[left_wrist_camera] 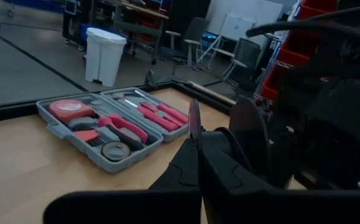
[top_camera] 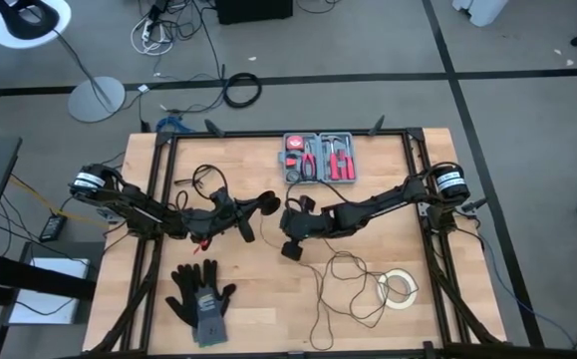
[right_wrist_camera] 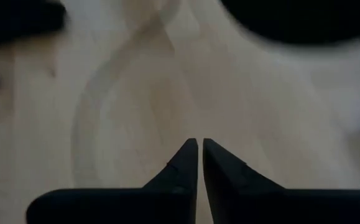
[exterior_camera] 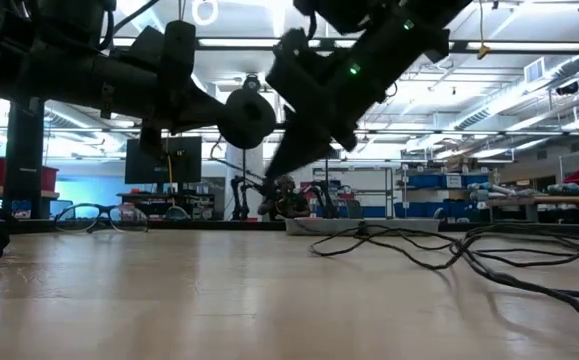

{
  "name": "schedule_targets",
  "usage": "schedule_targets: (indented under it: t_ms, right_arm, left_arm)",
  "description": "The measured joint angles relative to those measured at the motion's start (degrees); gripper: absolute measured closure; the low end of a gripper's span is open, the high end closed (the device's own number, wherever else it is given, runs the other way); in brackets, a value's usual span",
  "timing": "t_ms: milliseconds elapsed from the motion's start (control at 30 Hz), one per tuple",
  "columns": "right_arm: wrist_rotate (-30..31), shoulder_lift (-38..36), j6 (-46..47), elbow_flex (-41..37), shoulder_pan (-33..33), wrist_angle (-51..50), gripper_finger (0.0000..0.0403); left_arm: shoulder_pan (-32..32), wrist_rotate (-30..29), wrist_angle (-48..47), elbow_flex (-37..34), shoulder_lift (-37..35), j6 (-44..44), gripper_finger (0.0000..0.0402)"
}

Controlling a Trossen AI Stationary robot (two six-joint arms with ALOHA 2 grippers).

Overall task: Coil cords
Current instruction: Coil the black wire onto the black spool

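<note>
The cord is a thin black wire ending in a round black puck (top_camera: 267,203). The puck is in the air at the tip of my left gripper (top_camera: 259,206), mid-table; it also shows in the low view (exterior_camera: 247,116) and the left wrist view (left_wrist_camera: 249,134). The rest of the wire lies in loose loops (top_camera: 346,284) on the table's near right part. My left gripper (left_wrist_camera: 194,124) is shut. My right gripper (top_camera: 288,215) is just right of the puck, above the table, shut (right_wrist_camera: 198,144), with nothing visible between its fingers. My left gripper is shut at the cord's puck end, level, coming from the table's left. The puck (left_wrist_camera: 249,134) stands right beside the fingertips, lifted clear of the table. My own fingers hide the place of contact, so whether they pinch the wire or the puck's edge cannot be told.
A grey open tool case (top_camera: 320,158) lies at the far middle. A white tape roll (top_camera: 400,288) lies near the wire loops. Black gloves (top_camera: 200,297) lie at the near left. Thin black loops (top_camera: 204,179) lie by the left arm.
</note>
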Motion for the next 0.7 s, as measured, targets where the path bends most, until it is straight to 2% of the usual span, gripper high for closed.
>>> schedule_targets:
  t_ms: [167, 300, 467, 633, 700]
  right_arm:
    - [0.32, -0.09, 3.43, -0.02, 0.59, -10.07, 0.0371]
    - [0.55, -0.11, 3.93, -0.02, 2.17, -14.32, 0.0372]
    - [8.43, -0.41, 7.19, -1.72, 4.45, -15.59, 0.0374]
    - [15.12, -4.14, 13.05, -7.93, 6.77, -14.20, 0.0370]
    - [17.78, -6.69, 14.81, -11.86, 7.59, -10.33, 0.0370]
  left_arm:
    - [0.00, 0.04, -0.22, -0.08, 0.00, 0.04, 0.0401]
    - [0.00, 0.13, 0.00, -0.73, 0.00, 0.05, 0.0401]
    - [-0.17, 0.15, -0.02, -0.74, 0.00, 0.05, 0.0401]
    - [-0.17, 0.21, -0.04, -0.76, 0.00, 0.12, 0.0401]
    - [-0.17, 0.22, -0.09, -0.76, 0.00, 0.24, 0.0401]
